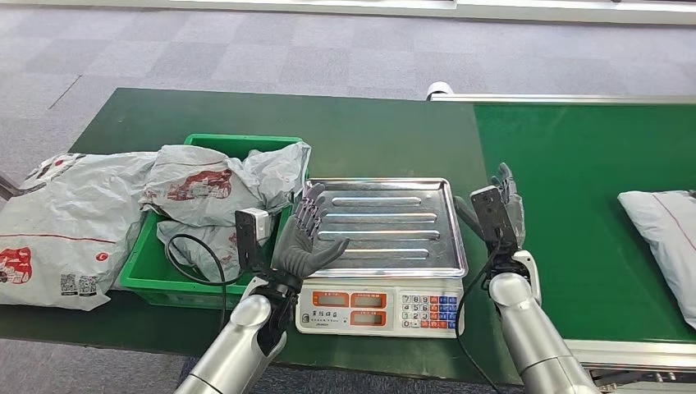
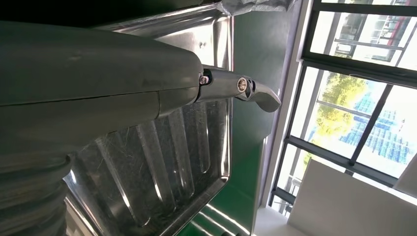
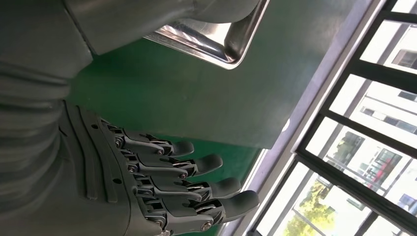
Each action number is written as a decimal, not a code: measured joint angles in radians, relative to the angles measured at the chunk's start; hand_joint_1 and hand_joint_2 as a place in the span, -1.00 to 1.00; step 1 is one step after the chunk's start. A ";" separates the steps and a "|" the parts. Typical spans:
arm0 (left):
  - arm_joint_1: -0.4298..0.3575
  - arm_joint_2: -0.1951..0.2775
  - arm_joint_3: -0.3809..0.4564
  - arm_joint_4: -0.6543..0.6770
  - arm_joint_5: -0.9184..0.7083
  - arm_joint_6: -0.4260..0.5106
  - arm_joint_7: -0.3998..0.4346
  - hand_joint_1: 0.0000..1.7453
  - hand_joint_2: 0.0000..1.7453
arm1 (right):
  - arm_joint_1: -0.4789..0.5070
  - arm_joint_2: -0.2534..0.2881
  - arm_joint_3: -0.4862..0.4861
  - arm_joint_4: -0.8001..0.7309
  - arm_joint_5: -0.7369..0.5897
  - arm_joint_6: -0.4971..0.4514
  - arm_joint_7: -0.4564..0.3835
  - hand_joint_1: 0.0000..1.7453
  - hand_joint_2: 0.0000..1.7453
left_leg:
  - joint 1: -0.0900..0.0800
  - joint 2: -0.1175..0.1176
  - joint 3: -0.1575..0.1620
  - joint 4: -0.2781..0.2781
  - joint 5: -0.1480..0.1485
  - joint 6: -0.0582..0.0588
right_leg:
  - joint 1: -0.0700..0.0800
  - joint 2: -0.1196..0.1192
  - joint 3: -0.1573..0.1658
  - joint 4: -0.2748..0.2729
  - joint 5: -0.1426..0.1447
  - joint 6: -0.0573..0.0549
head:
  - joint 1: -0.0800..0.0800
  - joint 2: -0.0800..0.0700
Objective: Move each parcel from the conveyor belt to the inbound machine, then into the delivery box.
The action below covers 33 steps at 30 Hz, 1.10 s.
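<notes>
Both silver arms come in from the bottom of our head view, one per side. Our left hand (image 1: 302, 240) sits over the left edge of the scale tray (image 1: 386, 226), palm down, fingers spread, holding nothing. Our right hand (image 1: 502, 209) is just right of the tray, edge-on behind its wrist camera, so from the head view we can't read the fingers; the right wrist view shows them (image 3: 196, 164) extended, slightly apart, nothing in them, above green surface next to the tray corner (image 3: 231, 46).

One inbound machine (image 1: 379, 308): a weighing scale with three orange displays and a keypad, its ribbed steel tray bare. It stands on the dark green worktop (image 1: 369, 131).

One green delivery box (image 1: 156, 279) left of the scale. One crumpled grey parcel (image 1: 222, 185) lies in it, draped over the rim; more grey plastic sits under it, and we can't tell whether that's a separate parcel. A second, larger grey parcel (image 1: 66, 226) lies on the worktop touching the box's left side, cut off by the frame edge.

One conveyor belt (image 1: 574, 164) on the right, brighter green, with one white parcel (image 1: 665, 242) on it, well apart from our right hand and cut off at the frame edge.

Left wrist view: thumb (image 2: 246, 91) over the tray ribs (image 2: 162, 162), rest of the hand hidden by its own cover.
</notes>
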 joint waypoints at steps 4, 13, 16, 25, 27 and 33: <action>0.002 0.000 0.000 -0.005 0.000 0.000 0.000 -1.00 1.00 | -0.004 -0.006 0.000 0.015 0.000 0.000 0.000 -1.00 1.00 | 0.000 0.000 0.000 0.000 0.000 0.000 | 0.000 0.000 0.000 0.000 0.000 0.000 | 0.000 0.000; 0.003 0.000 0.000 -0.007 0.000 0.000 0.000 -1.00 1.00 | -0.007 -0.010 -0.001 0.031 0.001 0.000 0.001 -1.00 1.00 | 0.000 0.000 0.000 0.000 0.000 0.000 | 0.000 0.000 0.000 0.000 0.000 0.000 | 0.000 0.000; 0.010 0.003 0.000 -0.015 0.000 0.003 0.000 -1.00 1.00 | -0.004 -0.015 -0.002 0.033 0.041 -0.003 0.023 -1.00 1.00 | 0.000 0.000 0.000 0.000 0.000 0.000 | 0.000 0.000 0.000 0.000 0.000 0.000 | 0.000 0.000; 0.103 0.041 0.005 -0.121 -0.009 0.018 -0.002 -1.00 1.00 | 0.036 -0.076 -0.093 0.027 0.293 -0.013 0.149 -1.00 1.00 | 0.000 -0.001 0.000 0.000 -0.001 0.001 | 0.000 0.000 0.000 0.000 -0.001 0.000 | 0.000 0.000; 0.124 0.045 0.008 -0.149 -0.017 0.020 0.006 -1.00 1.00 | 0.034 -0.091 -0.124 0.039 0.380 -0.031 0.197 -1.00 1.00 | 0.000 0.000 0.000 0.000 -0.001 0.001 | 0.000 0.000 0.000 0.000 -0.001 0.001 | 0.000 0.000; 0.191 0.049 0.031 -0.237 -0.047 0.024 0.035 -1.00 1.00 | -0.004 -0.140 -0.227 0.165 0.679 -0.135 0.321 -1.00 1.00 | -0.001 0.000 0.000 0.000 -0.002 0.002 | -0.001 -0.001 0.000 0.000 -0.001 0.001 | 0.000 0.000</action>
